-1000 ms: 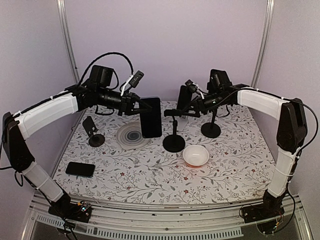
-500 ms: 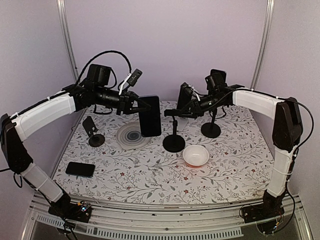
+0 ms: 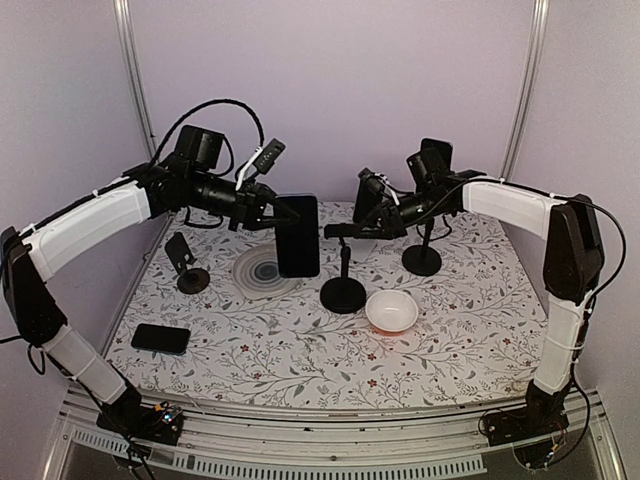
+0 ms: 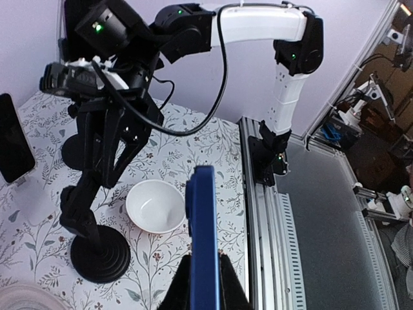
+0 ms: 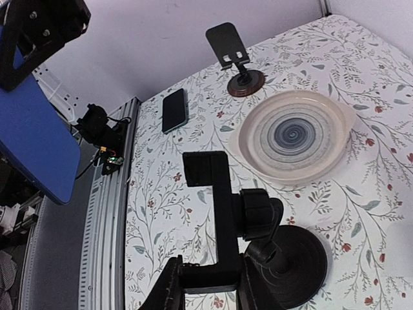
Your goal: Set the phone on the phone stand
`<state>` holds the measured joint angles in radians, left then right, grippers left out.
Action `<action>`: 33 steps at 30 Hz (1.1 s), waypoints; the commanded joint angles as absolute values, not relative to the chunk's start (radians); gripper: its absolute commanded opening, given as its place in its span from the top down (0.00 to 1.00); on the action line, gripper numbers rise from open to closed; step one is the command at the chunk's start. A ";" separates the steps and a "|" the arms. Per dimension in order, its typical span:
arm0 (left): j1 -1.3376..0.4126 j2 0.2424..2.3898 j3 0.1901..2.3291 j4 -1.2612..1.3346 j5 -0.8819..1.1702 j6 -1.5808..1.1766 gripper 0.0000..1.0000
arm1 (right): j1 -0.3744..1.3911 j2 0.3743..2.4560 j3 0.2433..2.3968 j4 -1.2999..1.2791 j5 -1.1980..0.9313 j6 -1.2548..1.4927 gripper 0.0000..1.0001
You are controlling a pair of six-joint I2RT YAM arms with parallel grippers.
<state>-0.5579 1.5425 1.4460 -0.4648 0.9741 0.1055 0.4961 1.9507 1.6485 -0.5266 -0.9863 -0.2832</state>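
Phone (image 3: 297, 235) held in the air just left of the phone stand (image 3: 343, 295), not yet on it
At the far left a second phone (image 3: 160, 338) lies flat on the flowered table (image 3: 480, 330), with a small stand (image 3: 185, 262) behind it and a round plate (image 3: 265, 270) to that stand's right. Above the plate's edge, the left gripper (image 3: 268, 212) is clenched on the phone's side edge and holds it upright, clear of the table. Next, the right gripper (image 3: 358, 226) has its fingers (image 5: 169, 284) closed around the top bracket of the phone stand, whose round base is on the table. A white bowl (image 3: 391, 311) sits just beside that base, and a further stand (image 3: 422, 258) is behind it
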 commanded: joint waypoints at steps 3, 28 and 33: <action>-0.578 1.555 1.533 -0.499 1.088 0.162 1.00 | 0.591 1.954 1.678 -0.532 -1.135 -0.345 1.00; -0.631 1.708 1.382 -0.157 1.326 0.106 1.00 | 0.684 1.987 1.656 -0.512 -1.169 -0.380 1.00; -0.601 1.718 1.357 -0.131 1.344 0.109 1.00 | 0.684 1.987 1.652 -0.514 -1.165 -0.380 1.00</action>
